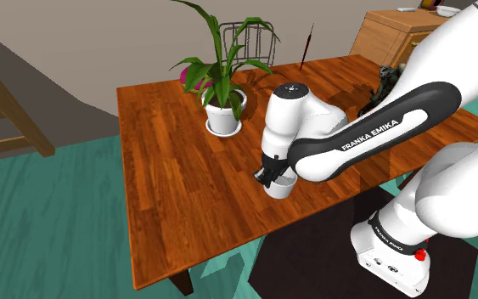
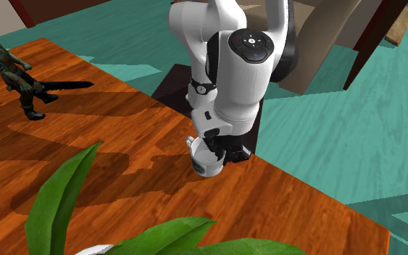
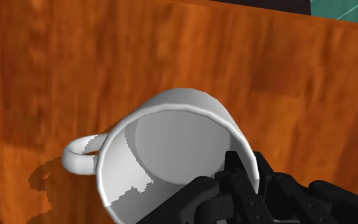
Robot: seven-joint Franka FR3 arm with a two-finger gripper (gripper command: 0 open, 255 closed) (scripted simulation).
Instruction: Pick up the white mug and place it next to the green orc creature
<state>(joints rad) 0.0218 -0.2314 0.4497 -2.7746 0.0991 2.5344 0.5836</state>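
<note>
The end effector (image 3: 246, 177) is clenched on the rim of the plain white, loop-handled mug (image 3: 171, 137).

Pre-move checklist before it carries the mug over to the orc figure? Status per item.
1. Gripper clasps the mug by its rim: ok.
2. Mug lifted off the table: cannot tell.
3. Orc figure upright on the table: ok.
4. Bare wood beside the figure for the mug: ok.
5. Nothing between mug and figure in the second exterior view: ok.
6. Plant off that route: ok.
</note>
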